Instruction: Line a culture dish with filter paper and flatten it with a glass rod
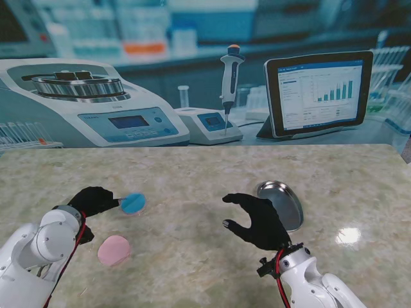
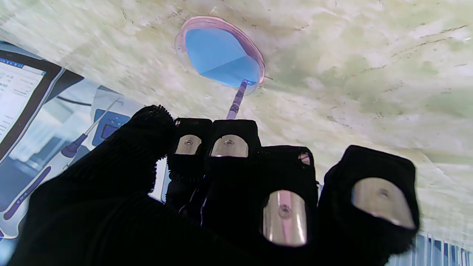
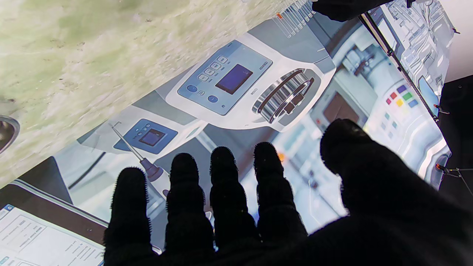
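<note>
Glass rod tip on blue filter paper, no legible writing

stand cam sits above my shoulders, looking down and forward over the marble table to the printed lab backdrop; wide view, both arms rise from its near corners; left wrist cam looks along the fingers of the left hand, picture inverted, table at its top, close on the culture dish, which the stand view also shows on my left; right wrist cam looks along the right hand, aimed mostly at the backdrop with a strip of table; it catches the rim of the steel tray, seen partly behind my right hand in the stand view; both wrist views share the backdrop's pipette print.
</note>
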Controlling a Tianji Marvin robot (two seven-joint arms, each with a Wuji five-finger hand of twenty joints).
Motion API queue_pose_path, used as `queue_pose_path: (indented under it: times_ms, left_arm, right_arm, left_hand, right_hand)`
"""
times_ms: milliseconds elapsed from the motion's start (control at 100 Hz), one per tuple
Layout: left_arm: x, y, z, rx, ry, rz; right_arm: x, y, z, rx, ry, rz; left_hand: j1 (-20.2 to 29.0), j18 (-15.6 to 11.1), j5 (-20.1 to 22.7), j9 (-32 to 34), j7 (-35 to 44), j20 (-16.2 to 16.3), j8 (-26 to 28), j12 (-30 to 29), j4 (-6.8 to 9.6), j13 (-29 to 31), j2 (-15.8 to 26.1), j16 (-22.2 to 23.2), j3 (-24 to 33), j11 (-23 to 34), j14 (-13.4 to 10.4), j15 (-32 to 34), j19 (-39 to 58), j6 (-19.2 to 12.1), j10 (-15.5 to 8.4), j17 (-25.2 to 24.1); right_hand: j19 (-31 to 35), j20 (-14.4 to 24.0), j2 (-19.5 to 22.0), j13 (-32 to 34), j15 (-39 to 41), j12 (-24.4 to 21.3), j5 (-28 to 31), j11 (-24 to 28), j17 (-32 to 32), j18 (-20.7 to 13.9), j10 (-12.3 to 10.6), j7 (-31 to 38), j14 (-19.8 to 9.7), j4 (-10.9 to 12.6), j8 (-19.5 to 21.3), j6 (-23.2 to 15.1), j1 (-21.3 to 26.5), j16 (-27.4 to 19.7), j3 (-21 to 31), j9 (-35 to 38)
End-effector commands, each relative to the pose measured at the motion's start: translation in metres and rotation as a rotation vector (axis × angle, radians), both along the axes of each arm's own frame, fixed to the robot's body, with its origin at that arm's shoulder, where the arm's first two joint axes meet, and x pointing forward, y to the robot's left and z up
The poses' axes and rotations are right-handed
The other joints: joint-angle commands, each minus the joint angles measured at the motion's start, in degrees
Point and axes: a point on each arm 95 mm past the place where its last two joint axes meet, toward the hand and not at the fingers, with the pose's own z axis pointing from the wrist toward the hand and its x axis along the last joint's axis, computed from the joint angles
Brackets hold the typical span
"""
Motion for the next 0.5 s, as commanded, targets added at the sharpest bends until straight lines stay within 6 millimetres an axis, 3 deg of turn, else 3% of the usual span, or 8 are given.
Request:
queue_pose_path:
  times_ms: [0, 490]
  left_arm:
    - [-0.002, -0.002, -0.001, -0.004, 0.0, -0.003]
    - [-0.02, -0.008, 0.014, -0.029, -0.02, -0.079]
  right_arm:
    - [-0.002, 0.001, -0.001, 0.006, 0.007, -0.002]
    - [-0.001, 0.002, -0.002, 0.009, 0.005, 0.001]
  left_hand:
    - [0.09, -0.99, 1.72, 5.2, 5.26, 0.8, 1.16, -0.52, 1.61, 3.8, 1.6, 0.38, -0.08, 6.21, -9.06, 4.84, 11.53, 9.95, -8.91, 2.92]
    - [0.14, -1.29, 1.69, 5.2, 5.26, 0.62, 1.17, -0.53, 1.57, 3.8, 1.74, 0.35, -0.26, 6.21, -9.14, 4.84, 11.49, 9.87, -8.91, 2.95]
  right_hand:
    - [0.54, -0.8, 1.12, -1.26, -0.27, -0.45, -1.46, 0.49, -0.4, -1.15, 0.29, -1.03, -1.17, 0.91, -0.81, 0.56, -0.56, -0.92, -0.11, -1.48]
    - [0.52, -0.81, 1.04, -1.29, -0.27, -0.47, -1.45, 0.48, -0.42, -1.13, 0.36, -1.04, -1.15, 0.91, -0.8, 0.64, -0.55, -0.92, -0.06, -1.49]
